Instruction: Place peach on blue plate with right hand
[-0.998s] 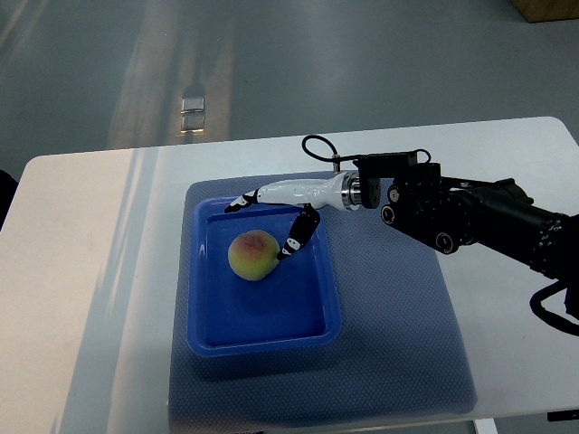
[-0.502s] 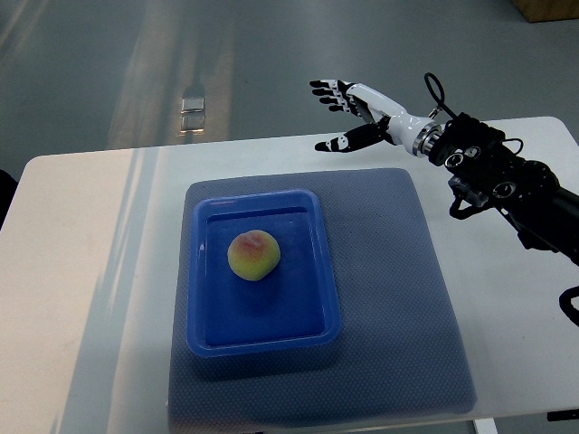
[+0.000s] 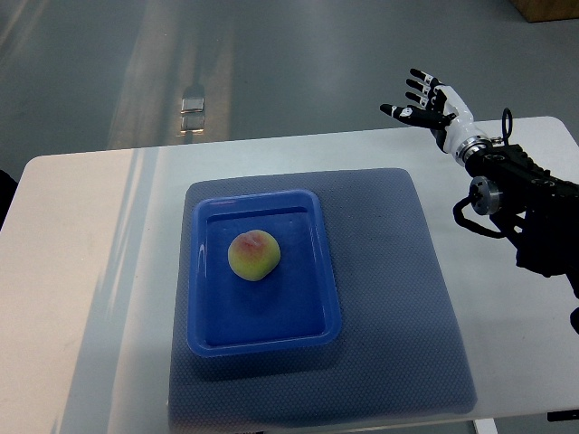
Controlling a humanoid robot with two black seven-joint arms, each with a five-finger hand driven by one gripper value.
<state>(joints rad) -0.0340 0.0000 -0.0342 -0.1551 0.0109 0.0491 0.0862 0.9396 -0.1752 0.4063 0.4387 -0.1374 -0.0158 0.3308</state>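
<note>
A yellow-pink peach (image 3: 252,256) lies in the blue plate (image 3: 308,316), a shallow rectangular tray, left of its middle. The plate sits on a blue mat (image 3: 398,298) on the white table. My right hand (image 3: 419,101) is open with fingers spread and holds nothing. It hovers past the table's far right edge, well away from the peach. Its dark arm (image 3: 525,208) comes in from the right. The left hand does not show.
The white table (image 3: 81,271) extends left and right of the mat. Grey floor lies beyond the far edge, with a small metal piece (image 3: 193,108) on it. A brown box corner (image 3: 547,9) shows at the top right.
My right hand left the peach in the plate, stayed open, and drew back up and to the right, from over the plate to beyond the table's far right edge.
</note>
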